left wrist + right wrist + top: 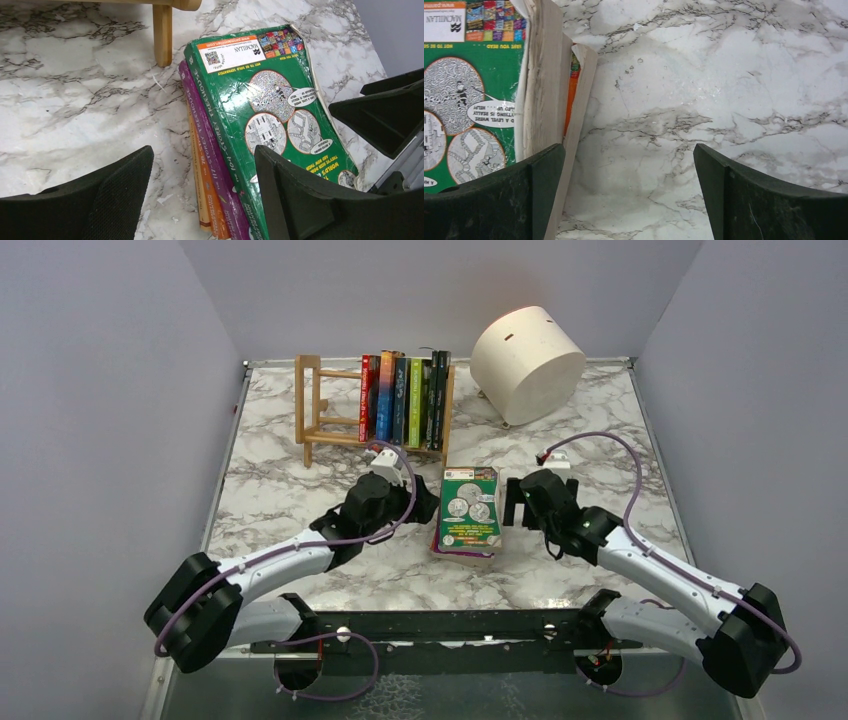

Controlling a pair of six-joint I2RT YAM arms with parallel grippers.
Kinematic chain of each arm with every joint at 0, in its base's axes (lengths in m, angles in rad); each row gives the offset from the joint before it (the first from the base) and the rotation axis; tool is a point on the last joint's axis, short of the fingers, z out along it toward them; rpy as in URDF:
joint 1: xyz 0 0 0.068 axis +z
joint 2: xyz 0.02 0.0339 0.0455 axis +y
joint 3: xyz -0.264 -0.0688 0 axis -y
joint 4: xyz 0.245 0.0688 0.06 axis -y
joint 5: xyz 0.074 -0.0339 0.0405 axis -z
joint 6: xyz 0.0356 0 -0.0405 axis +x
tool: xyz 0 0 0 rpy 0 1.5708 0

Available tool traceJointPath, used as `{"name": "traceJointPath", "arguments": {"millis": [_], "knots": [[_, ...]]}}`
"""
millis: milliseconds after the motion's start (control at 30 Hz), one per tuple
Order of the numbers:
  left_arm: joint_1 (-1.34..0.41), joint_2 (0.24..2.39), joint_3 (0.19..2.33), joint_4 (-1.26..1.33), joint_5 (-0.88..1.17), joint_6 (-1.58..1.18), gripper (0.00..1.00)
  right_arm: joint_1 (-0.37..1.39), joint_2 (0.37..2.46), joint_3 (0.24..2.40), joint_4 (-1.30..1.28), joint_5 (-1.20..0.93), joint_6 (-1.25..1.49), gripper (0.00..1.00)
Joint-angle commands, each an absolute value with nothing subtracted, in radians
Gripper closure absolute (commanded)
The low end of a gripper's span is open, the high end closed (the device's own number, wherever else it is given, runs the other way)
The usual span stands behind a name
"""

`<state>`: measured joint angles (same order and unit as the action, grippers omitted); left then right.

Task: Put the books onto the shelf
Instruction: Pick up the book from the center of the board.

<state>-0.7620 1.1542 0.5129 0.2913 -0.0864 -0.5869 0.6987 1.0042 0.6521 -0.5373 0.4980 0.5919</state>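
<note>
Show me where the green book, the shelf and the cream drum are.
green book point(470, 508): top external view, middle of its cover.
shelf point(301, 405): top external view, left end post.
cream drum point(530, 355): top external view, curved side wall.

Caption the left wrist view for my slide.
Open left gripper straddling the spines of a flat stack of thin books, green-covered one on top, on white marbled table beside light-wood shelf leg.

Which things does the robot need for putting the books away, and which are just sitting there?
For the job: shelf, books standing in it, stack of books lying flat.
Just sitting there: cream drum at the back.
</note>
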Motion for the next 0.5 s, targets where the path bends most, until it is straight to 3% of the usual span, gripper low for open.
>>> {"name": "traceJointPath", "arguments": {"millis": [0,467], "knots": [[-0.775,1.208,0.506,0.395,-0.018,-0.646,0.32,0.702,1.011,0.667,-0.462,0.445,0.555,0.01],[-0.778,1.312,0.483,0.528,0.044,-0.692,0.30,0.703,1.036,0.668,-0.392,0.349,0.512,0.02]]}}
